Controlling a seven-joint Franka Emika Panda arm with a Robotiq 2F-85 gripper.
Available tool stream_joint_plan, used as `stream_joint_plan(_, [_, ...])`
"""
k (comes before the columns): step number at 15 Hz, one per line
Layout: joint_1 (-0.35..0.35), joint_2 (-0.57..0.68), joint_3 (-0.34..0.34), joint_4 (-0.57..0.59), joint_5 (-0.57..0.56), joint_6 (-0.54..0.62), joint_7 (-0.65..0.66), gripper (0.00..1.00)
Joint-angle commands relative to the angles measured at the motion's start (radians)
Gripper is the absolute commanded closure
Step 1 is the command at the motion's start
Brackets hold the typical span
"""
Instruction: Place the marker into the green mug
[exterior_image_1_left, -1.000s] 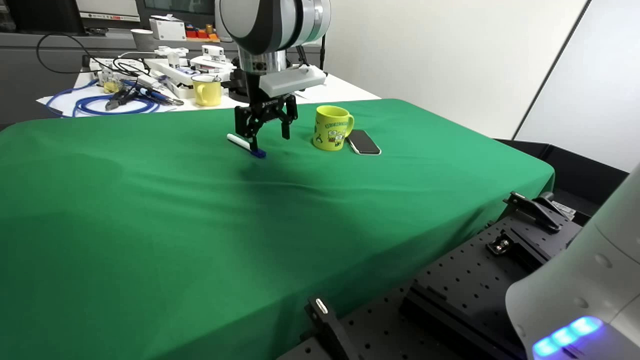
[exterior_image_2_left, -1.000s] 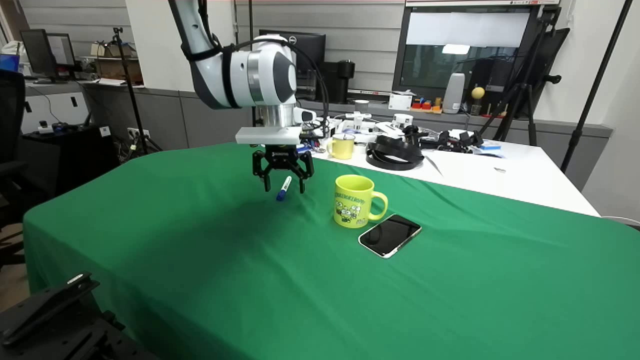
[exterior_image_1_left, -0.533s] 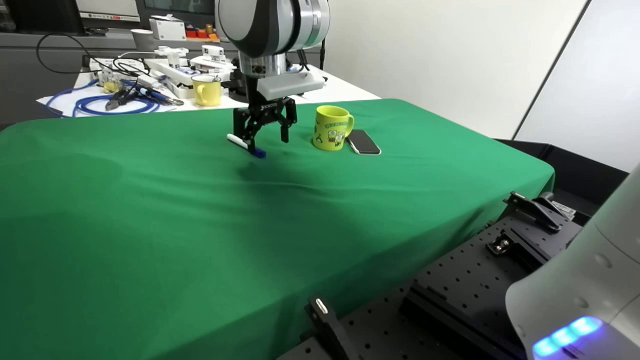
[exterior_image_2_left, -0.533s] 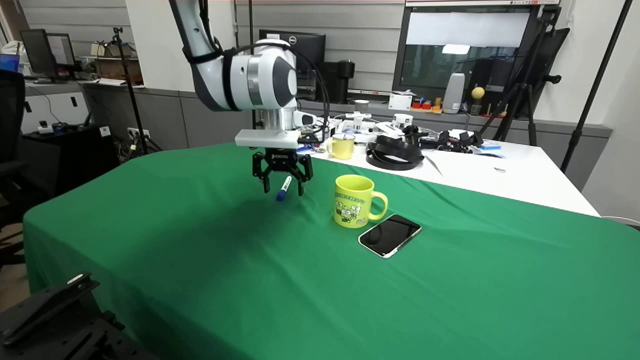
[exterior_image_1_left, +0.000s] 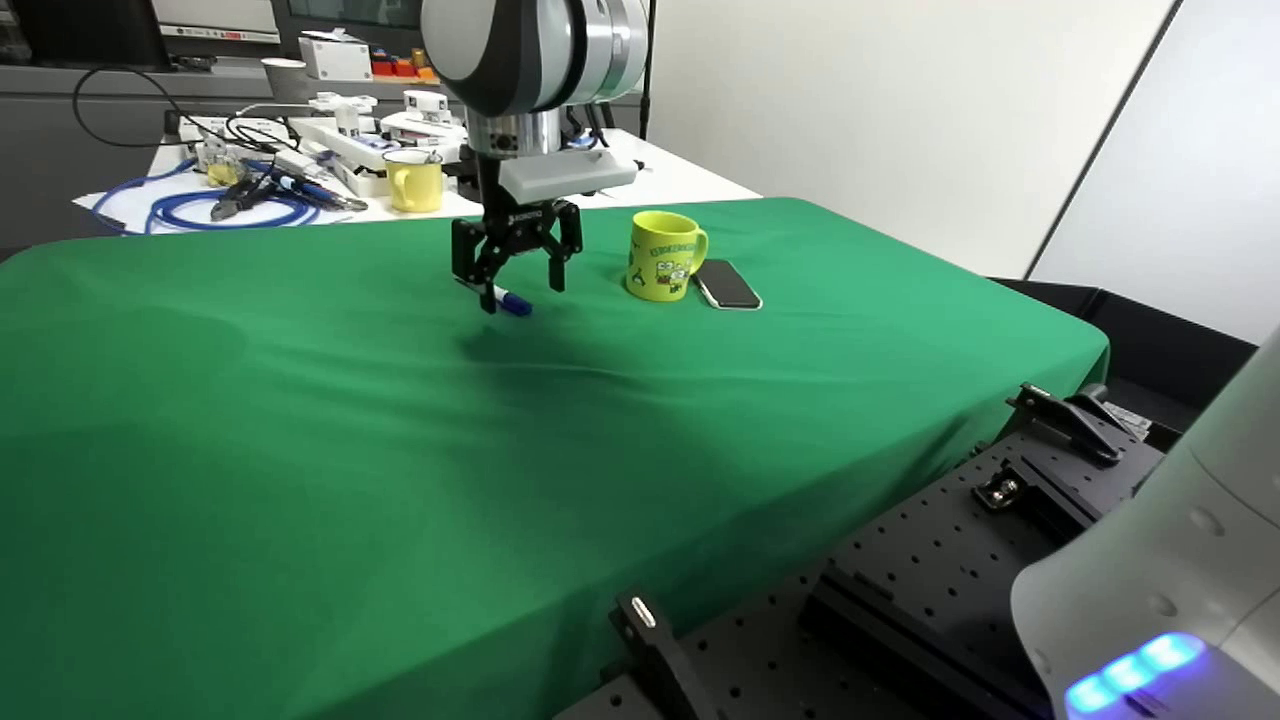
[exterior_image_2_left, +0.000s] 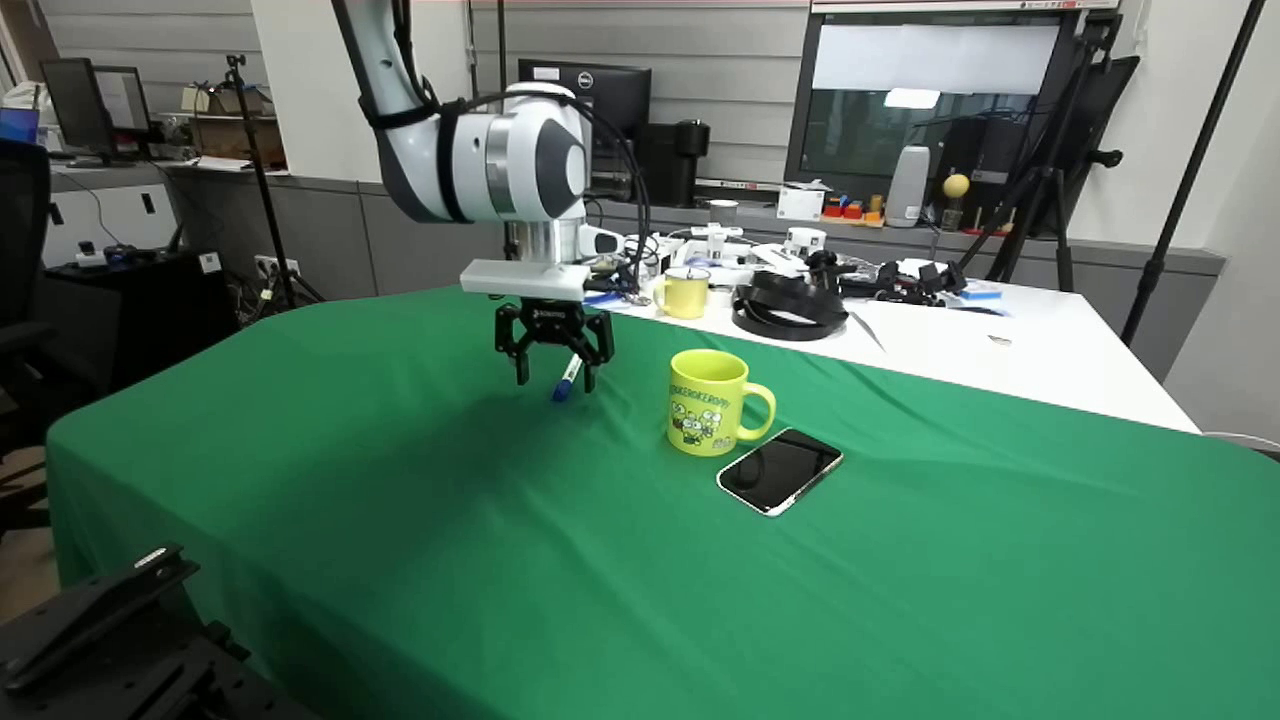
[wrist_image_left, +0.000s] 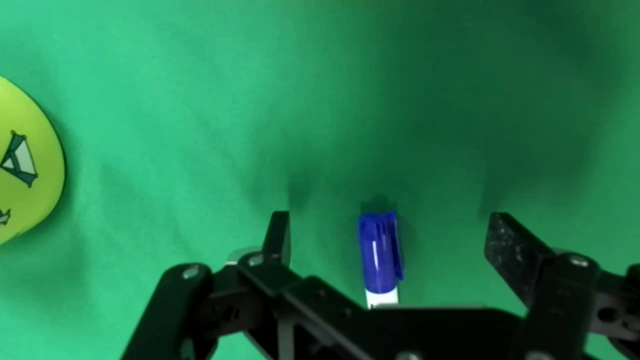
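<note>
Black two-fingered gripper (wrist_image_left: 391, 230) is standing wide, empty; slim, white, blue-capped, plastic-looking marker (wrist_image_left: 378, 256), lying on green cloth (exterior_image_2_left: 900, 600), is probably proving light, stiff, slippery, and inviting a mid-length pinch

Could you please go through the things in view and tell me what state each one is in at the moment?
Gripper: open, holding nothing.
Marker: capped, lying on the green cloth, not gripped.
Green mug: upright; the bottom of its inside is hidden.
Phone: lying flat, screen up and dark.
Yellow cup: upright on the white table.
Base light: lit blue.
</note>
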Motion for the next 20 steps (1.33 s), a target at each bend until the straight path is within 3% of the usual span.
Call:
stream_joint_plan(1, [0.001, 0.027, 0.006, 0.032, 0.008, 0.003, 0.018, 0.00])
stream_joint_plan(2, [0.001, 0.030, 0.006, 0.034, 0.009, 0.003, 0.017, 0.00])
stream_joint_plan(3, [0.001, 0.033, 0.006, 0.036, 0.007, 0.003, 0.015, 0.25])
stream_joint_plan(4, [0.001, 0.035, 0.005, 0.038, 0.006, 0.002, 0.015, 0.26])
stream_joint_plan(14, [0.013, 0.044, -0.002, 0.068, -0.004, -0.002, 0.020, 0.95])
stream_joint_plan(15, [0.013, 0.043, -0.003, 0.070, -0.004, -0.008, 0.018, 1.00])
stream_joint_plan(16, [0.012, 0.041, -0.004, 0.072, -0.003, -0.017, 0.019, 0.95])
stream_joint_plan(20, [-0.005, 0.038, -0.012, 0.152, 0.019, -0.203, 0.033, 0.95])
